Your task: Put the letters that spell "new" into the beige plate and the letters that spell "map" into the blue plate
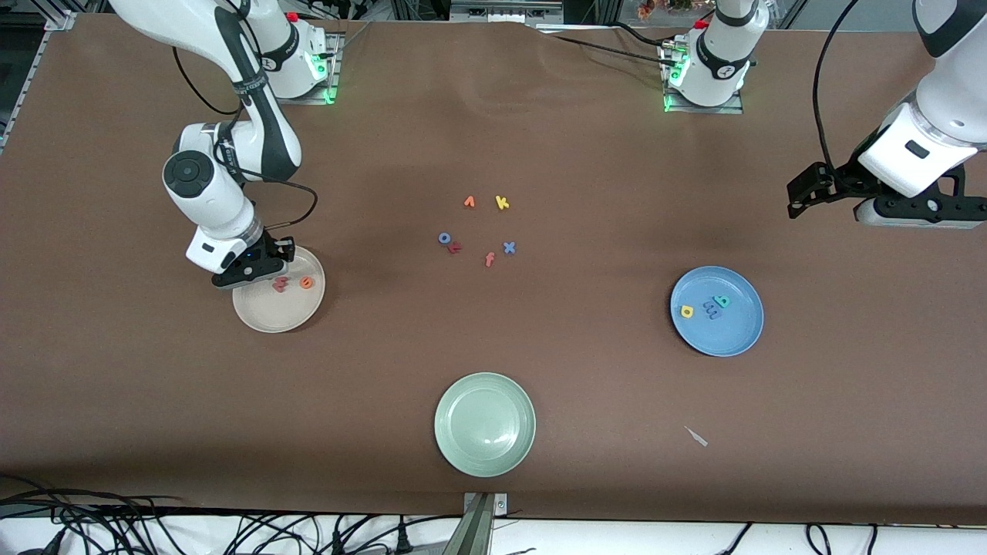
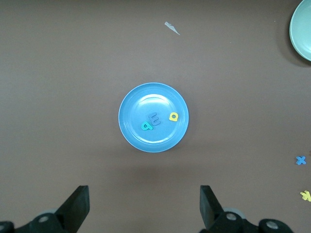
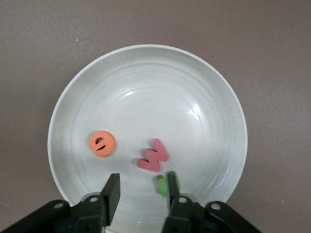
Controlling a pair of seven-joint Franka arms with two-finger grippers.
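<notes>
The beige plate point(image 1: 262, 320) point(image 3: 146, 77) lies toward the right arm's end of the table. In it are the orange e point(image 1: 308, 283) point(image 3: 101, 143) and the pinkish-red w point(image 1: 280, 285) point(image 3: 153, 155). My right gripper point(image 1: 254, 270) point(image 3: 142, 182) hangs low over this plate, open. The green n point(image 3: 162, 185) lies in the plate, partly hidden under one fingertip; the front view hides it. The blue plate point(image 1: 740, 339) point(image 2: 146, 97) holds the yellow p point(image 1: 687, 311) point(image 2: 173, 116), periwinkle m point(image 1: 712, 312) point(image 2: 156, 120) and teal a point(image 1: 722, 301) point(image 2: 146, 126). My left gripper point(image 1: 802, 196) point(image 2: 144, 194) waits high up, open and empty.
A pale green plate point(image 1: 485, 424) point(image 2: 303, 29) sits near the front camera's edge. Loose letters lie mid-table: an orange v-like one point(image 1: 469, 202), yellow k point(image 1: 502, 203), blue ring point(image 1: 445, 238), red letter point(image 1: 455, 247), reddish f point(image 1: 490, 259), blue x point(image 1: 509, 247). A small scrap point(image 1: 696, 436) lies near the blue plate.
</notes>
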